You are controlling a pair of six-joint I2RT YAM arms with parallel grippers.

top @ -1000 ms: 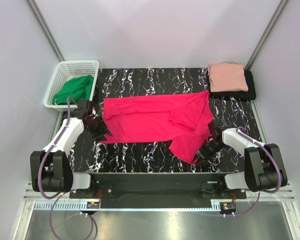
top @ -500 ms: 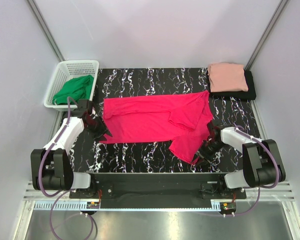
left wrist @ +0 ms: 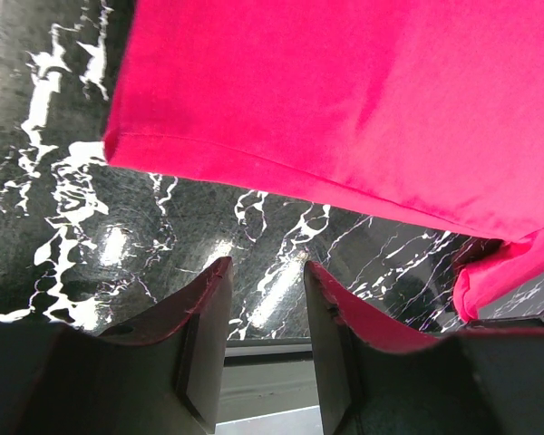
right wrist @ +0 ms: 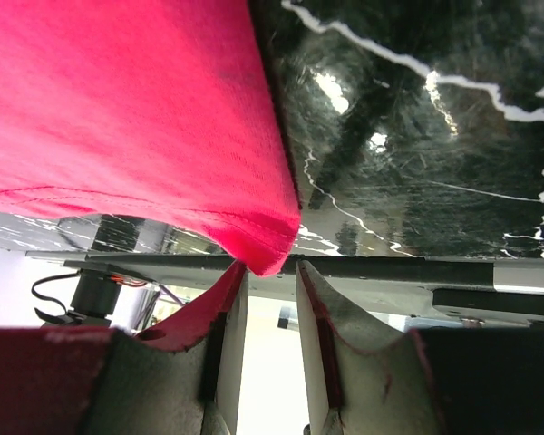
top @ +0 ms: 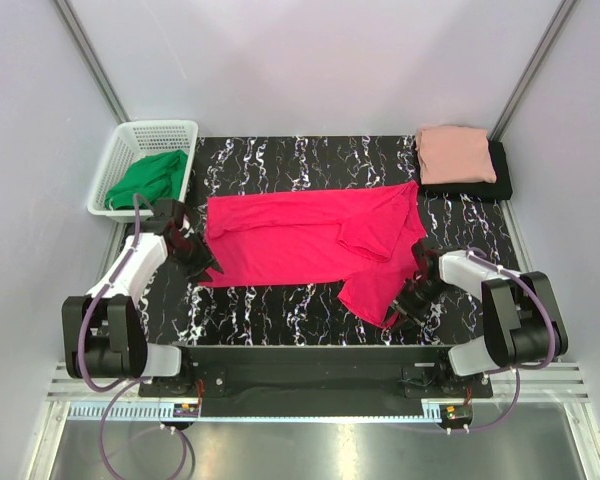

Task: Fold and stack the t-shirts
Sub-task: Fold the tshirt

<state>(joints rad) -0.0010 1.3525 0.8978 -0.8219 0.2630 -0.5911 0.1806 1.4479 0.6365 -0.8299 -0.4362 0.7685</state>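
At the near right of the marble-patterned table (top: 280, 312), the right gripper (top: 408, 302) sits at the lowest corner of the crimson-pink t-shirt (top: 300, 240). In the wrist view its fingers (right wrist: 225, 335) stand narrowly parted. The hemmed corner of the cloth comes right to their mouth, and the slot behind it shows empty, so it looks released rather than clenched on the cloth. On the near left, the left gripper (top: 198, 262) is low at the shirt's near-left corner. Its fingers (left wrist: 204, 317) are apart with bare table between them, grasping nothing, and the hem lies just beyond the tips, on the far side. The shirt is spread across the middle of the table with its long axis running left to right, parallel to the near edge. At its right end a loose flap angles down toward the right arm. I judge the next fold turns on this layout: each arm has a near corner directly ahead of its fingers, the right one closer. Farther back, at the far right corner, the pale salmon-pink t-shirt (top: 455, 153) lies folded on the black t-shirt (top: 501, 178). At the far left a white basket (top: 130, 130) holds a green cloth (top: 150, 178).
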